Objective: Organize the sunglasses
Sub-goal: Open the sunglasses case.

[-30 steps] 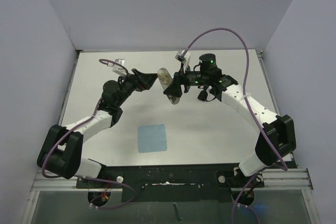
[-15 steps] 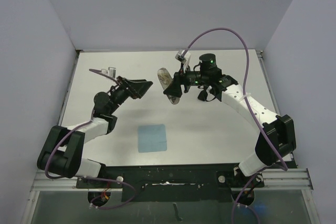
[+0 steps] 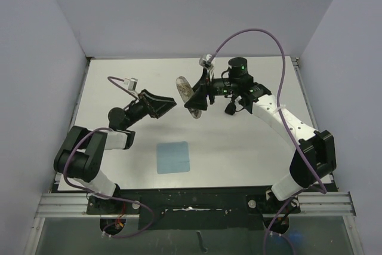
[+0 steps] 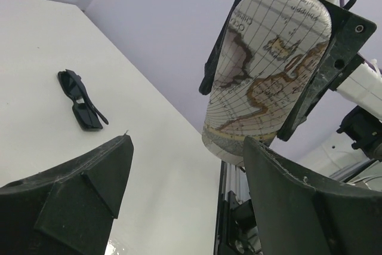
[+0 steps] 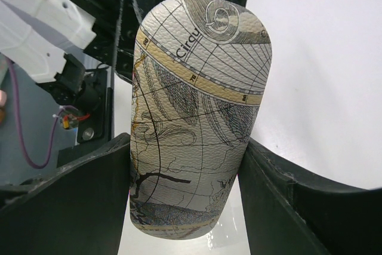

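The black sunglasses (image 4: 80,107) lie folded on the white table; from above they show as a dark shape (image 3: 230,109) under the right arm. My right gripper (image 5: 186,147) is shut across the oblong map-printed case (image 5: 197,88), holding it closed and tilted above the table (image 3: 190,92). My left gripper (image 4: 186,141) is open with nothing between its fingers. It points at the lower end of the case (image 4: 268,58) from a short way off. In the top view the left gripper (image 3: 164,104) sits left of the case, apart from it.
A light blue square cloth (image 3: 173,156) lies flat on the table nearer the arm bases. Grey walls enclose the table (image 3: 119,88) on three sides. The right arm's purple cable (image 3: 262,34) arcs over the back.
My left gripper has moved slightly toward the arm bases. The right gripper has risen slightly with the case.
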